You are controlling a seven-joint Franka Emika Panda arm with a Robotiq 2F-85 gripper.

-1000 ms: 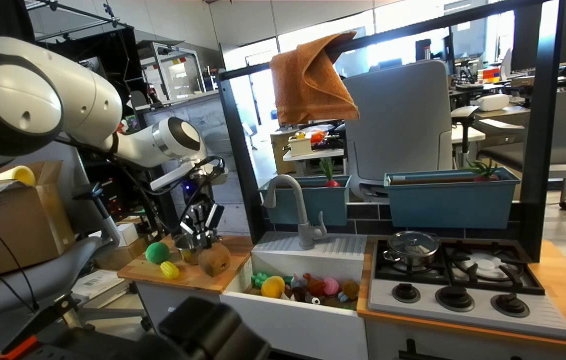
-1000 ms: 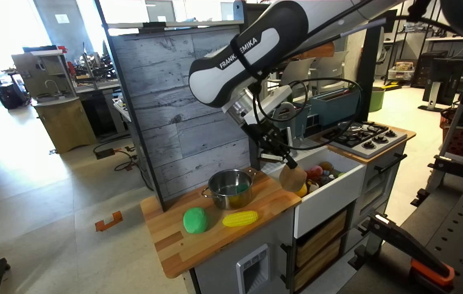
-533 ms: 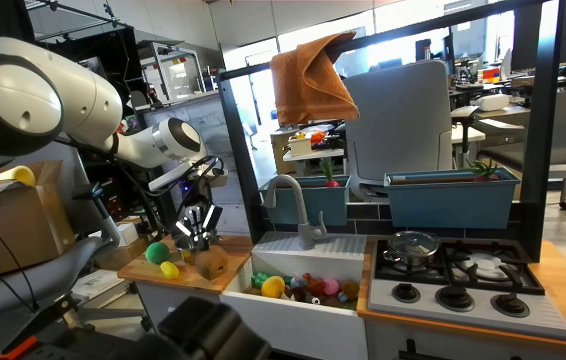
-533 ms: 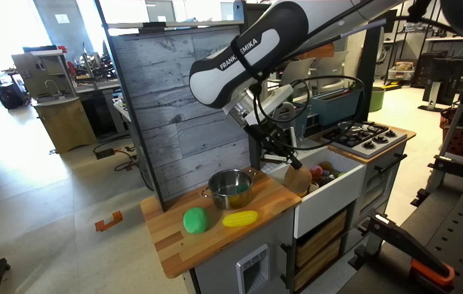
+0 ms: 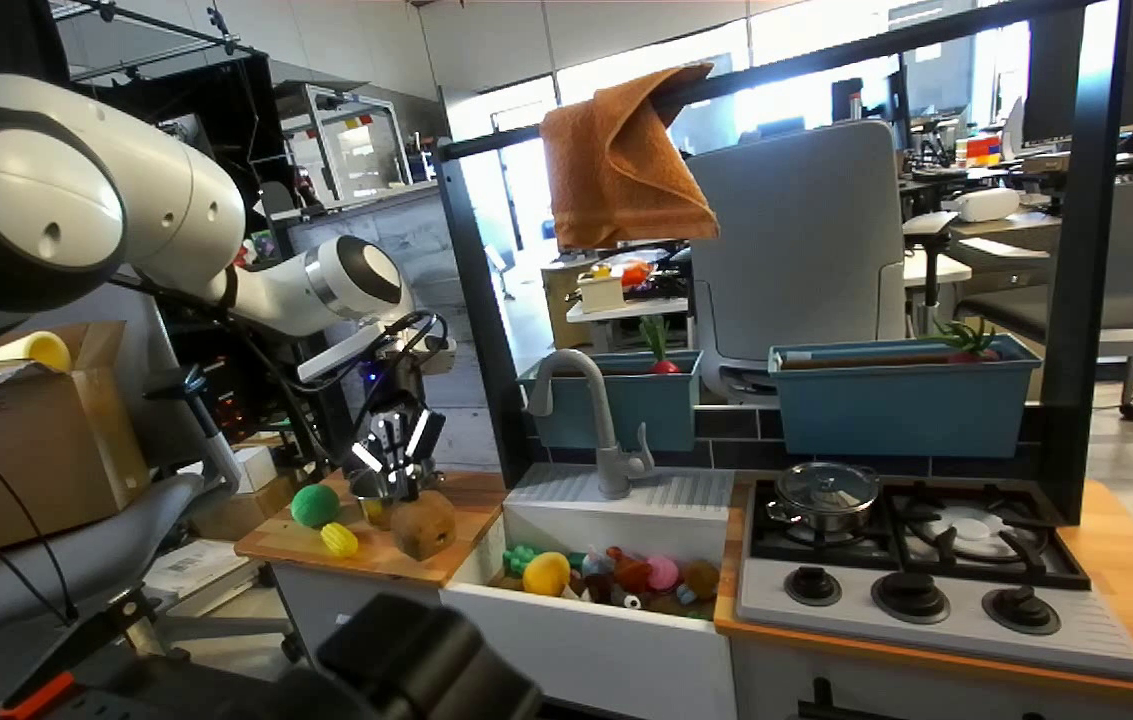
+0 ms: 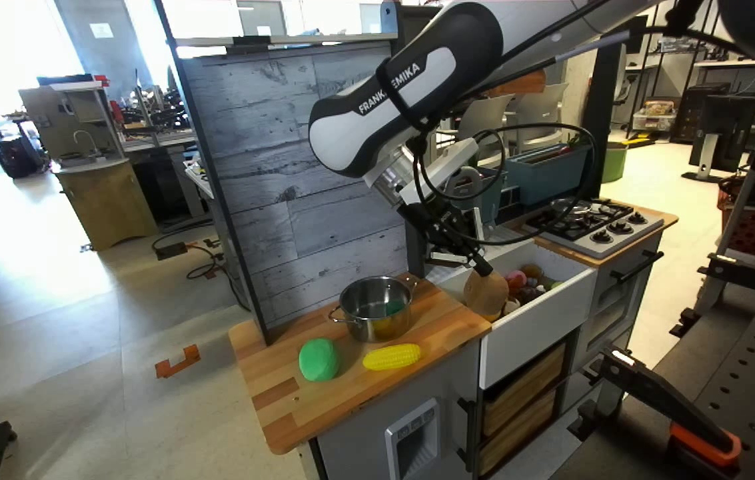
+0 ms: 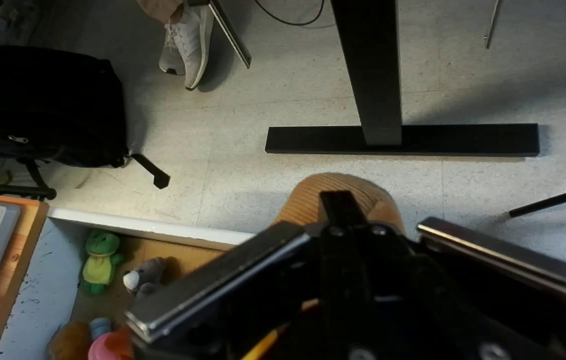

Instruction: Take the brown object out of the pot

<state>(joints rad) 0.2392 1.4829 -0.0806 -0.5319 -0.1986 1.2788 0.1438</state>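
Observation:
The brown object (image 6: 486, 297) is a dull tan-brown lump, also visible in an exterior view (image 5: 425, 528). In the wrist view its ribbed end (image 7: 303, 200) shows beyond the fingers. My gripper (image 6: 481, 265) is shut on its upper part, and the lump hangs below the fingertips. The gripper also shows in an exterior view (image 5: 412, 488) and in the wrist view (image 7: 341, 210). The metal pot (image 6: 374, 328) stands open on the wooden counter, apart from the lump. It is partly hidden behind the gripper in an exterior view (image 5: 363, 484). Whether the lump is over the counter or the sink edge I cannot tell.
A green ball (image 6: 318, 360) and a yellow corn (image 6: 392, 357) lie beside the pot. The white sink (image 5: 596, 640) holds several toys, with a tall tap (image 5: 601, 430) behind. A lidded pan (image 5: 826, 498) sits on the stove. A grey panel (image 6: 310, 180) stands behind the pot.
From one second to half a second ago, the gripper and brown object moved slightly, farther from the pot toward the sink in an exterior view. Since then they have hardly moved.

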